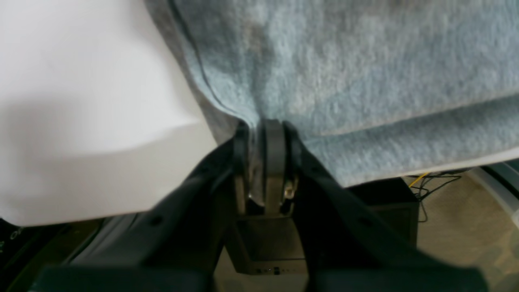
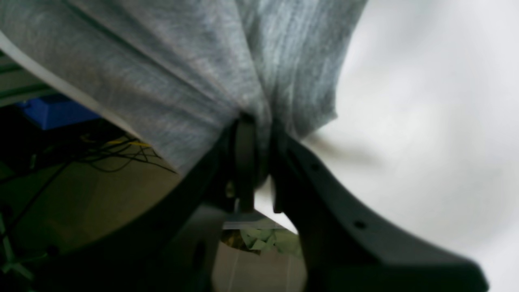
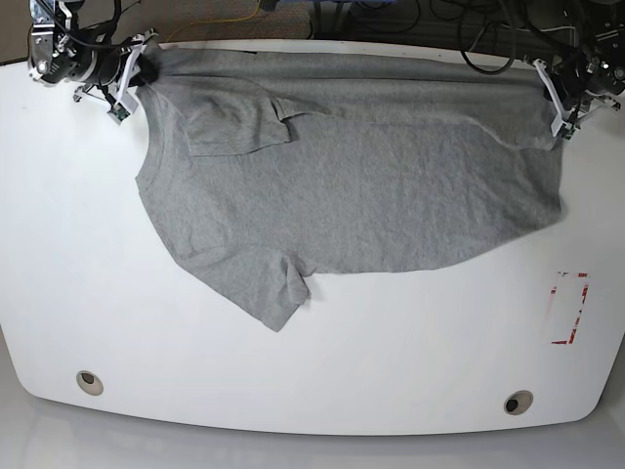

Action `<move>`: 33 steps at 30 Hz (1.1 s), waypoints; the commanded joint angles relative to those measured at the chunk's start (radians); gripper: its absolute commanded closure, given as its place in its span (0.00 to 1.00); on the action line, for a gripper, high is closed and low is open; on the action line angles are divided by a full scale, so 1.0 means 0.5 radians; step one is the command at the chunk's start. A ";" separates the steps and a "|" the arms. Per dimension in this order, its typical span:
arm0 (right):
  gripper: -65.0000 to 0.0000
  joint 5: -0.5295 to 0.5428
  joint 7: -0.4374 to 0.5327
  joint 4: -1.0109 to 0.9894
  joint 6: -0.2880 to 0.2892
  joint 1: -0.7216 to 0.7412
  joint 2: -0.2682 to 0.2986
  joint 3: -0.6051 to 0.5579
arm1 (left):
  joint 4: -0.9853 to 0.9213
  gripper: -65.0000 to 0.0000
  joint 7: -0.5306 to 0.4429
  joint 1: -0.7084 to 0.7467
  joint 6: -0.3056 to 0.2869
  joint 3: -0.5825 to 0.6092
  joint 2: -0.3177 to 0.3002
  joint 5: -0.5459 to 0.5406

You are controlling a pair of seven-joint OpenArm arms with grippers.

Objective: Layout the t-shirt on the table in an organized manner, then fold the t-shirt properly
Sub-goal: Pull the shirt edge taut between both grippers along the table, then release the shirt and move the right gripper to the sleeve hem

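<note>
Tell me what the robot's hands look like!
The left hand and the right hand each have two curved black plastic fingers with dark flat pads and small round screw holes. From the base view, the arms are dark metal with white parts and black cables.

Cables tangle past the far edge; wires trail beside a blue box; green scraps lie below.

Grey cloth on white

The t-shirt is heathered light grey; the tabletop is white, with a red-outlined rectangle marked beside the t-shirt.
</note>
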 commanded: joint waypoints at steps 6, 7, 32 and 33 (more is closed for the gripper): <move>0.92 -0.006 0.002 0.028 -0.003 -0.011 0.041 0.033 | 0.036 0.90 -0.009 0.037 0.011 -0.020 -0.068 0.010; 0.92 -0.006 0.002 0.028 -0.003 -0.011 0.041 0.033 | 0.036 0.88 -0.009 0.037 0.011 -0.017 -0.077 0.004; 0.42 -0.009 0.002 0.102 -0.003 0.044 0.044 0.042 | 0.202 0.51 -0.006 -0.021 0.011 -0.026 -0.096 0.001; 0.37 -0.009 0.002 0.111 -0.003 0.048 0.044 0.048 | 0.202 0.50 -0.002 -0.043 0.011 -0.026 -0.090 0.001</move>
